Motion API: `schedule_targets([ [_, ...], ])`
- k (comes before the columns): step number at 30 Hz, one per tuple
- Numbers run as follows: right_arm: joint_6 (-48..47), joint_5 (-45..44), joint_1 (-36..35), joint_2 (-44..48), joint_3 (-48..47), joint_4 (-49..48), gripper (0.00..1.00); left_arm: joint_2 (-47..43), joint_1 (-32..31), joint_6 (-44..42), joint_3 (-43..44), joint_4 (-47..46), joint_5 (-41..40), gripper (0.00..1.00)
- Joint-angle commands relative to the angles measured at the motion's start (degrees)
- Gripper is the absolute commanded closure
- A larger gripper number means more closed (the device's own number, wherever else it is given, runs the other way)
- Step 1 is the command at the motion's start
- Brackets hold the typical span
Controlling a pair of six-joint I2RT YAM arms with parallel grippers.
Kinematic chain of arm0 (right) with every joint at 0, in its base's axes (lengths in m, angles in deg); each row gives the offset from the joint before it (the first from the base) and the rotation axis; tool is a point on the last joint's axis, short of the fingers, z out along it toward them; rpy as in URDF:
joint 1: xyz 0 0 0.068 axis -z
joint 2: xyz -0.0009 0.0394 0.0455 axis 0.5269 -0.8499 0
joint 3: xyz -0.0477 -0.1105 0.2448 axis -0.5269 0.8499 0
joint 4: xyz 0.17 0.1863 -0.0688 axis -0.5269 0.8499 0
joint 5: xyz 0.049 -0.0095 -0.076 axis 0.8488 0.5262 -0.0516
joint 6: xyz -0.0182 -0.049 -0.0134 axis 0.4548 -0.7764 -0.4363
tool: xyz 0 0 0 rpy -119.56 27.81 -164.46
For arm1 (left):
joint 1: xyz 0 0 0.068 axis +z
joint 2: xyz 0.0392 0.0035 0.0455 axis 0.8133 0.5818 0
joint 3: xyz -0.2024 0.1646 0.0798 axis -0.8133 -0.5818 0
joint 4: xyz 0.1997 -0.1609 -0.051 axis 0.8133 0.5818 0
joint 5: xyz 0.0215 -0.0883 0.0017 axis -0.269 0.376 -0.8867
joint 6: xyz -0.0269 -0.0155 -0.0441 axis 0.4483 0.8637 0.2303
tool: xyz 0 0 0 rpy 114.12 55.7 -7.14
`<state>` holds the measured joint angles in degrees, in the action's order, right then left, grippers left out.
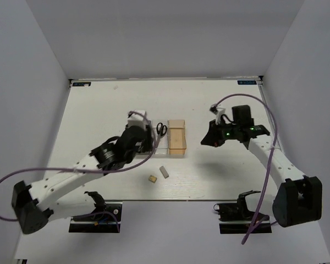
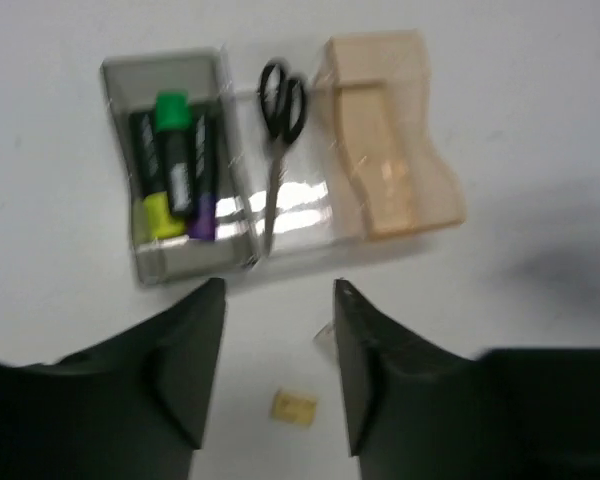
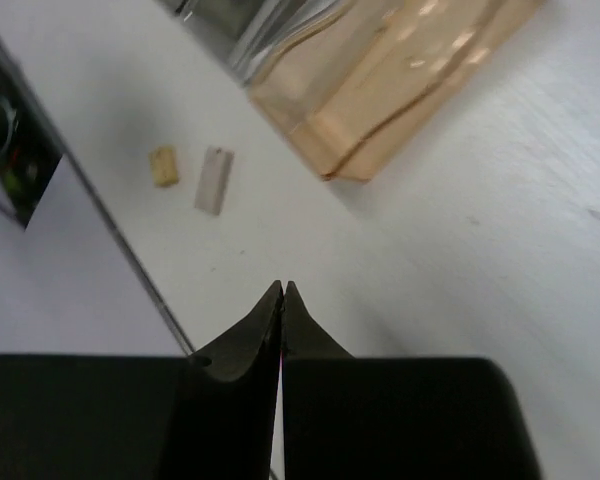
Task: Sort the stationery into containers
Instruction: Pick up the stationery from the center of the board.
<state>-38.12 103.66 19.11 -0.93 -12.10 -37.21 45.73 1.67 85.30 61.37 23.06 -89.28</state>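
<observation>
In the left wrist view the smoky grey bin [image 2: 180,262] holds the green [image 2: 172,112], yellow [image 2: 158,215] and purple [image 2: 203,215] highlighters. The black-handled scissors [image 2: 280,120] lie in the clear bin [image 2: 305,205]. The amber bin [image 2: 405,185] looks empty. My left gripper [image 2: 278,290] is open and empty, high above the smoky grey bin. The tan block [image 2: 294,407] shows between its fingers, and the grey eraser [image 2: 325,338] peeks from behind the right finger. My right gripper [image 3: 282,290] is shut and empty, to the right of the amber bin [image 3: 380,80].
From above, the tan block [image 1: 153,179] and grey eraser [image 1: 164,171] lie near the table's front edge. My left gripper [image 1: 144,144] covers the smoky bin. The clear bin [image 1: 161,145] and the amber bin [image 1: 177,144] stand beside it. My right gripper [image 1: 206,141] hovers right of them.
</observation>
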Motion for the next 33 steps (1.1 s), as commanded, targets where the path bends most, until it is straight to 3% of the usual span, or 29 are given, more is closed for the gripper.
schedule_targets([
  [1, -4.6, -2.4, -10.6, -1.9, -1.7, 4.3, 1.0, -11.3, 3.3, 7.7, -7.9, 15.8, 2.9, 0.39],
  [3, -4.4, -5.9, -17.6, -3.7, -2.0, 4.0, 0.99, -18.4, 4.3, 13.0, -13.4, 21.4, 5.8, 0.35],
  [6, -3.9, -18.3, -29.9, -8.8, -3.5, 3.4, 0.85, -29.4, 4.6, 17.2, -19.9, 25.9, 5.5, 0.34],
  [8, -2.8, -23.8, -32.9, -13.0, -7.1, 4.3, 0.75, -35.9, 4.7, 20.1, -21.5, 28.1, 4.7, 0.34],
  [14, 3.2, -35.3, -44.1, -22.0, -13.2, 3.1, 0.47, -43.2, 4.8, 22.4, -22.8, 37.5, 1.5, 0.31],
  [21, 9.7, -43.3, -49.0, -29.9, -15.7, 0.8, 0.44, -43.3, 4.8, 21.0, -23.7, 38.7, 2.8, 0.29],
  [31, 12.2, -44.9, -51.4, -38.0, -18.3, -1.4, 0.42, -43.7, 4.8, 19.4, -26.0, 37.0, 6.5, 0.29],
  [33, 12.3, -44.2, -51.4, -38.7, -18.3, -1.0, 0.48, -43.3, 4.8, 18.8, -26.6, 35.2, 7.9, 0.29],
])
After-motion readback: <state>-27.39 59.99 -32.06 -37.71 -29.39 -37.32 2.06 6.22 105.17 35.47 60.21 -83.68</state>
